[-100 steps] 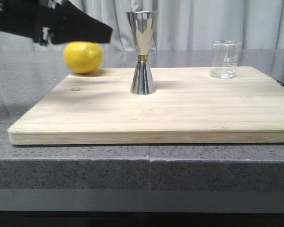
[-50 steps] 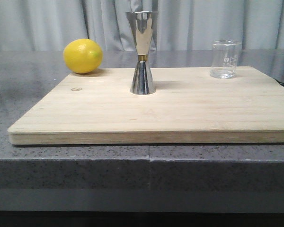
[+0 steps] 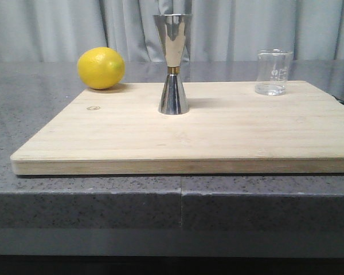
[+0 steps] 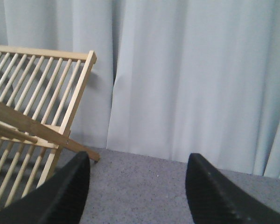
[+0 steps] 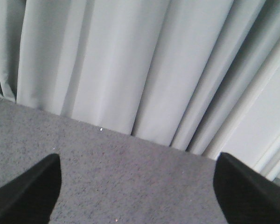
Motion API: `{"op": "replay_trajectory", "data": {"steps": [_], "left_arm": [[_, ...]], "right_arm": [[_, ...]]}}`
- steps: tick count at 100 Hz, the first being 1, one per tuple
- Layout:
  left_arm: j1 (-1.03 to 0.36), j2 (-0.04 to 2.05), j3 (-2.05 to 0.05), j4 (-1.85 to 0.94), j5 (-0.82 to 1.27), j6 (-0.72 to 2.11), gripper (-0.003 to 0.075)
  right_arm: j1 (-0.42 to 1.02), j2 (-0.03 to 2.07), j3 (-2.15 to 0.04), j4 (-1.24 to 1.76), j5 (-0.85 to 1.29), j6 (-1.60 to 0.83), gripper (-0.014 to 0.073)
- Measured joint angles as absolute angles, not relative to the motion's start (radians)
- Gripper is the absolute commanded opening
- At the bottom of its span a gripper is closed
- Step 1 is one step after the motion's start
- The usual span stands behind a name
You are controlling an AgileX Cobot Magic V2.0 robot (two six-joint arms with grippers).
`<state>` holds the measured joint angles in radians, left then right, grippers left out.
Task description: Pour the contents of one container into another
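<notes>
front view: a wooden cutting board (image 3: 183, 134) sits on a grey speckled counter (image 3: 23, 114), pale curtains (image 3: 57, 28) behind it. the steel jigger (image 3: 173, 64) stands upright around the middle of the board, a bit toward the far edge, gold band at its waist. the clear glass beaker (image 3: 273, 71) is upright near the board's far right corner, well apart from the jigger, with faint white marks on it and maybe a little clear liquid at the bottom, hard to say. a lemon (image 3: 101, 68) sits at the far left corner, right at the board's edge, can't tell if it's on the wood or just off it. neither arm shows up in this view.

left wrist view: the left gripper (image 4: 137, 191) has its two black fingers (image 4: 67, 196) spread wide with nothing between them, just grey counter and curtain beyond. a wooden slatted drying rack (image 4: 35, 121) stands on the counter off to one side.

right wrist view: the right gripper (image 5: 137, 189) is also spread wide and holding nothing, only the fingertips (image 5: 28, 191) poking in at the corners. it looks at counter and curtain folds, no beaker or jigger in sight here.
</notes>
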<state>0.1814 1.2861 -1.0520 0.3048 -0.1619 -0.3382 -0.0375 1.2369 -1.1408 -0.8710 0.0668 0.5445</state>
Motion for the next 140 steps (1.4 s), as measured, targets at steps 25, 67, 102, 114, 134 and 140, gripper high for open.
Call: {"op": "replay_trajectory", "data": {"steps": [25, 67, 102, 114, 134, 140], "left_arm": [[0.051, 1.106, -1.054, 0.327, -0.066, -0.33, 0.0419], [0.017, 0.689, -0.818, 0.333, 0.041, -0.33, 0.0419], [0.017, 0.357, -0.33, 0.291, -0.016, -0.33, 0.0419], [0.017, 0.273, -0.21, 0.261, -0.007, -0.33, 0.0419], [0.017, 0.221, -0.121, 0.146, 0.0, -0.337, 0.0419], [0.017, 0.221, -0.112, 0.138, 0.0, -0.337, 0.0419]], "right_arm": [[-0.037, 1.035, -1.134, -0.877, 0.115, 0.545, 0.06], [-0.037, 0.558, -0.735, -0.875, 0.111, 0.546, 0.06], [-0.037, 0.195, -0.425, -0.78, 0.129, 0.549, 0.06], [-0.037, 0.113, -0.332, -0.723, 0.156, 0.549, 0.06], [-0.037, 0.044, -0.215, -0.61, 0.231, 0.549, 0.06], [-0.037, 0.044, -0.193, -0.6, 0.24, 0.549, 0.06]]}}
